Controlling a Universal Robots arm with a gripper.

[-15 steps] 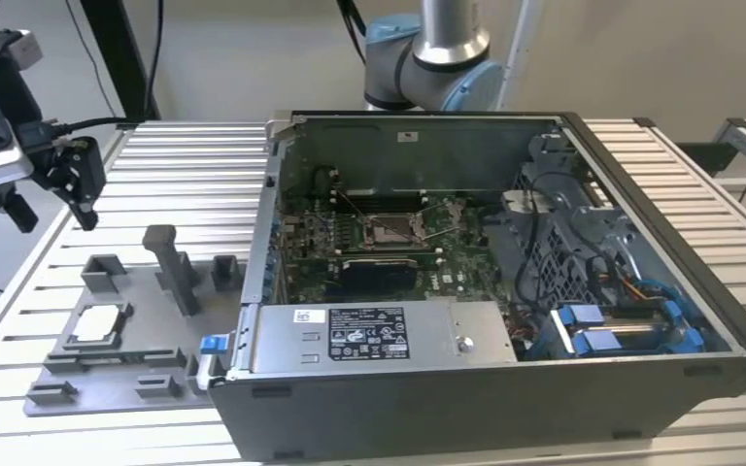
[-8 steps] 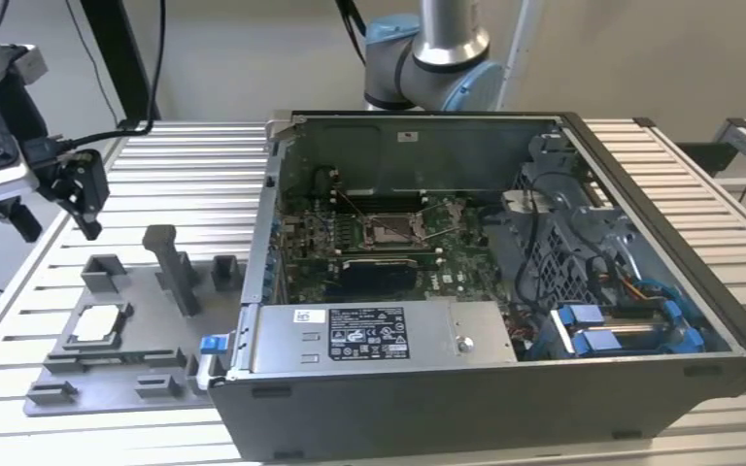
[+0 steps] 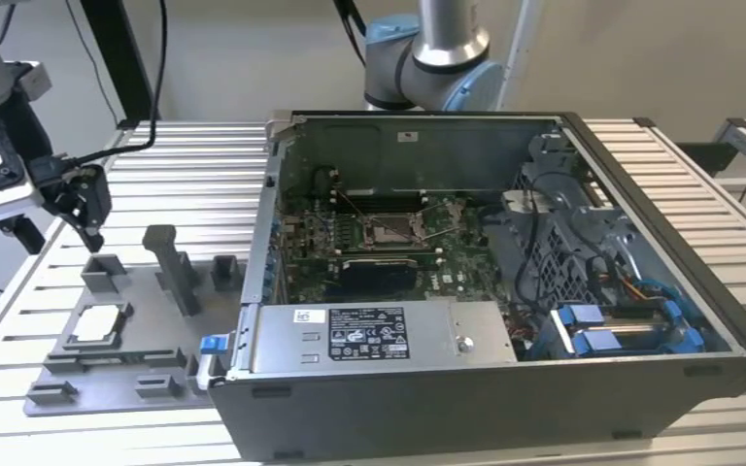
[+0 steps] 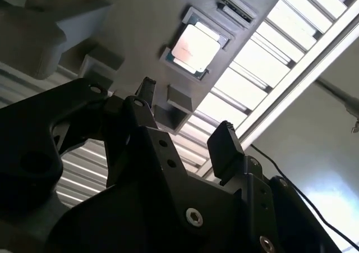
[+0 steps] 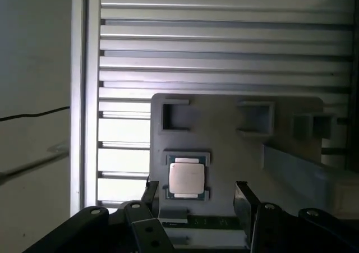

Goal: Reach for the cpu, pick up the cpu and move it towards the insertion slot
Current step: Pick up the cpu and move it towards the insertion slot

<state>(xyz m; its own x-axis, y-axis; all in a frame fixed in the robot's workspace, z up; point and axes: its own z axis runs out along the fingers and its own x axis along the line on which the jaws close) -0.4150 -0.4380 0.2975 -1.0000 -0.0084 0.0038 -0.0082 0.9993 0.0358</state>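
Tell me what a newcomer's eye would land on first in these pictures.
The big open computer case dominates the exterior view's right, with the insertion slot shining on the green board inside it. On the exterior view's left the gripper hangs by the grey tray with its fingers open and empty. The cpu lies bright in a pocket of that tray, untouched.

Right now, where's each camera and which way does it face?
Exterior view: off the arm, above, looking down on the open case with the insertion slot and the grey tray; open tool at the exterior view's left.
First wrist view: at the wrist, facing down past the tool onto the cpu.
Second wrist view: at the wrist, slanting past the tool toward the cpu.
All three share cpu, grey tray, tool.
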